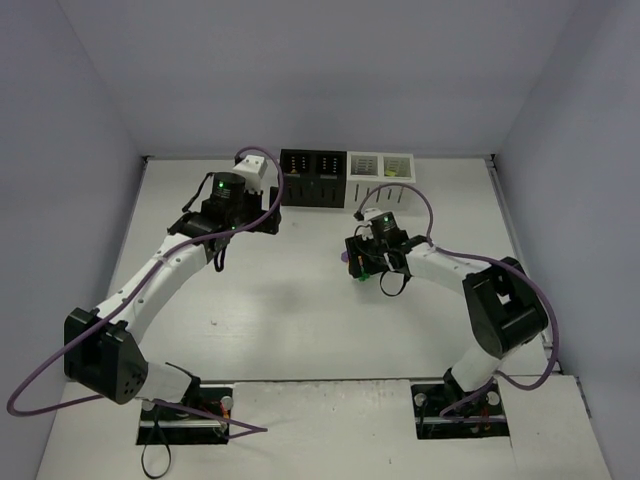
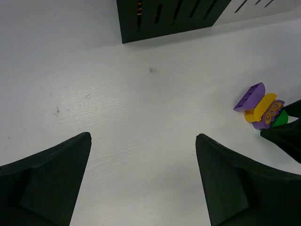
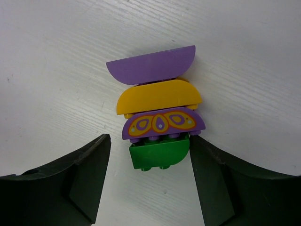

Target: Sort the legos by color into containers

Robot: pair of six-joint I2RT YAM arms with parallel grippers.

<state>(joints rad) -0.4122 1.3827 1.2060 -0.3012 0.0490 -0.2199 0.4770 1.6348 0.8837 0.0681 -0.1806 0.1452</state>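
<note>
As four legos (image 3: 157, 106) are joined, right claw (image 3: 148, 160): fingers apart, flanking the green brick (image 3: 159, 153) at the stack's near end, on the surface (image 3: 56, 70).
Grip: I'd close squarely and low on the green, so the stack cannot pivot.
Left claw (image 2: 143, 141): apart, empty.
Bins: containers (image 2: 164, 19) ahead of it; contents cannot be told.

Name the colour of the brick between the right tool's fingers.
A green brick, clearest in right wrist view.
</note>
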